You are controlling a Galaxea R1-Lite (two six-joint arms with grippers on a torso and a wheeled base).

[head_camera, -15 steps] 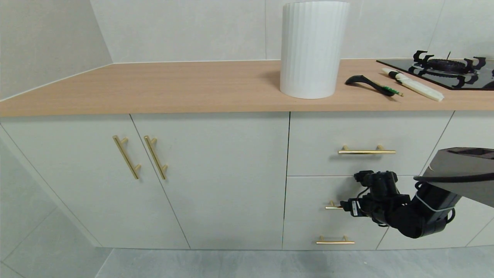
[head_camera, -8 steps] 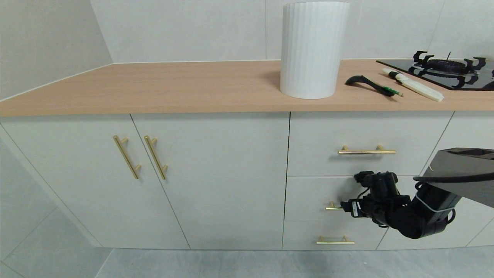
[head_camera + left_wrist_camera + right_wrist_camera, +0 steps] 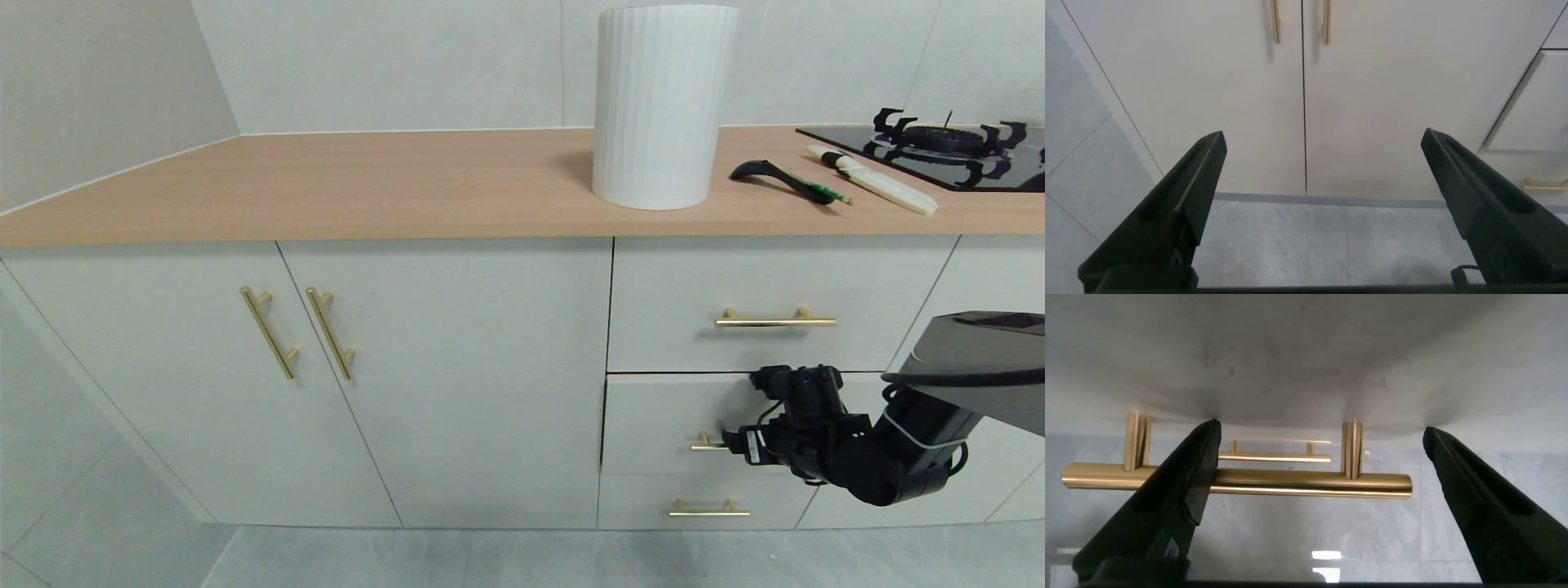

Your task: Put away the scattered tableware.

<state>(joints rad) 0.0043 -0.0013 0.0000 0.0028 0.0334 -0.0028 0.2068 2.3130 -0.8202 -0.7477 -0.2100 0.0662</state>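
A black ladle with a green handle (image 3: 788, 181) and a white knife-like utensil (image 3: 873, 178) lie on the wooden countertop (image 3: 367, 184), right of a tall white ribbed container (image 3: 660, 106). Below them, my right gripper (image 3: 735, 445) is at the gold handle (image 3: 707, 446) of the middle drawer (image 3: 653, 416), which stands slightly out with a dark gap along its top. In the right wrist view the handle (image 3: 1290, 483) runs across between the spread fingers of the open gripper (image 3: 1320, 431). My left gripper (image 3: 1323, 137) hangs open and holds nothing, facing the cabinet doors (image 3: 1306, 73) and the floor.
A black gas hob (image 3: 939, 147) sits at the counter's far right. The top drawer (image 3: 775, 321) and bottom drawer (image 3: 709, 512) are closed, as are the two doors with gold handles (image 3: 298, 331) to the left. Grey tiled floor (image 3: 408, 559) lies below.
The middle drawer has slid a little out of the cabinet, opening a dark gap at its top and left edges. My right gripper has drawn back with the handle.
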